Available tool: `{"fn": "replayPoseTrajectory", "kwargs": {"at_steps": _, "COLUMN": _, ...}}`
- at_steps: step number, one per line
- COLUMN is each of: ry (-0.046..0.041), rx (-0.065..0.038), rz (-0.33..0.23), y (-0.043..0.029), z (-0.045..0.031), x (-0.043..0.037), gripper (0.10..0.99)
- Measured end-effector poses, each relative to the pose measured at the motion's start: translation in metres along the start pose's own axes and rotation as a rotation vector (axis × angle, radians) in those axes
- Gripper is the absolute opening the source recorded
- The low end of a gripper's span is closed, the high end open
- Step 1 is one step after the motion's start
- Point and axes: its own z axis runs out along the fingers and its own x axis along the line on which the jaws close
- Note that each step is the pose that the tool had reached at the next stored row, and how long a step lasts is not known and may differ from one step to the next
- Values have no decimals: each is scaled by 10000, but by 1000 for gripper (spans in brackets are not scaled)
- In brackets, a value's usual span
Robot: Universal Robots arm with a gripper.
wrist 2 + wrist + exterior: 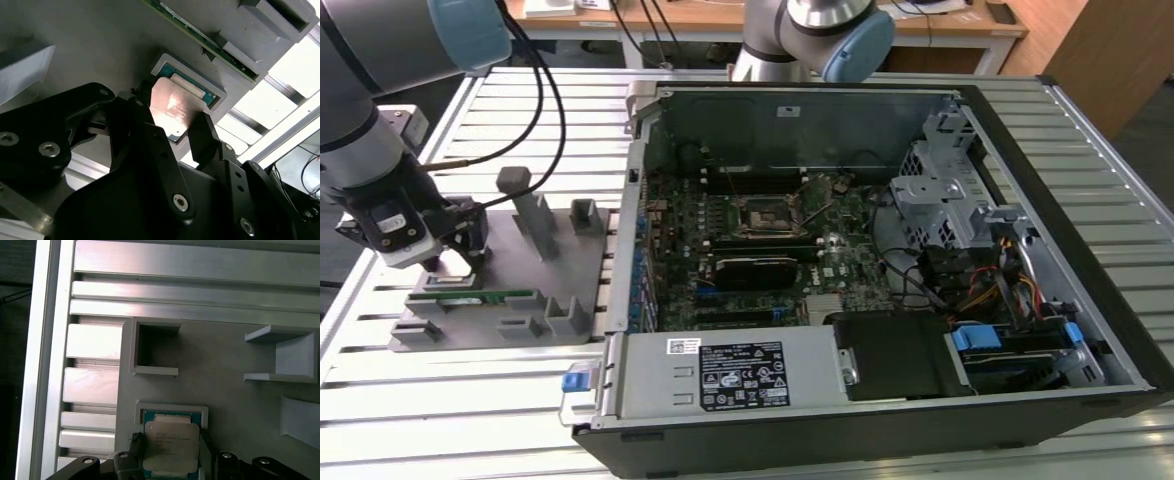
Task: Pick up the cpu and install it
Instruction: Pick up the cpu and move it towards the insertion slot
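The cpu [170, 444], a small square chip with a silvery top, sits at a shallow framed recess of the grey fixture plate [235, 410]. My gripper [170, 447] has one dark finger against each of two opposite sides of the chip. In the second wrist view the cpu [174, 107] lies between the fingers [202, 132], its near edge looking slightly raised over the recess rim. In the exterior view my gripper [447, 265] is low over the fixture plate [494, 335], at that view's left. The black motherboard socket [761, 215] lies open inside the computer case [1067, 300].
A green memory stick [474, 298] lies in the fixture beside my gripper, among grey upright holders [534, 215]. A second arm [814, 35] stands behind the case. The slatted aluminium table [414, 400] runs under everything. Cables and drive cages crowd the case's right side.
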Motion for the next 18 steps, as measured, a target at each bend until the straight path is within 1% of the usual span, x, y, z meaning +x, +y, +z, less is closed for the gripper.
{"fn": "replayPoseTrajectory", "kwargs": {"at_steps": 2, "ry": 3, "rx": 1, "rz": 1, "y": 0, "z": -1, "x": 0, "gripper": 545}}
{"fn": "replayPoseTrajectory", "kwargs": {"at_steps": 3, "ry": 3, "rx": 2, "rz": 1, "y": -1, "z": -1, "x": -1, "gripper": 525}}
{"fn": "replayPoseTrajectory", "kwargs": {"at_steps": 14, "ry": 1, "rx": 1, "rz": 0, "y": -1, "z": 2, "x": -3, "gripper": 525}}
{"fn": "replayPoseTrajectory", "kwargs": {"at_steps": 16, "ry": 2, "rx": 2, "rz": 0, "y": -1, "z": 6, "x": -3, "gripper": 537}}
{"fn": "replayPoseTrajectory", "kwargs": {"at_steps": 17, "ry": 2, "rx": 2, "rz": 0, "y": -1, "z": 6, "x": -3, "gripper": 600}}
{"fn": "replayPoseTrajectory", "kwargs": {"at_steps": 18, "ry": 3, "rx": 2, "rz": 0, "y": -1, "z": 7, "x": -3, "gripper": 600}}
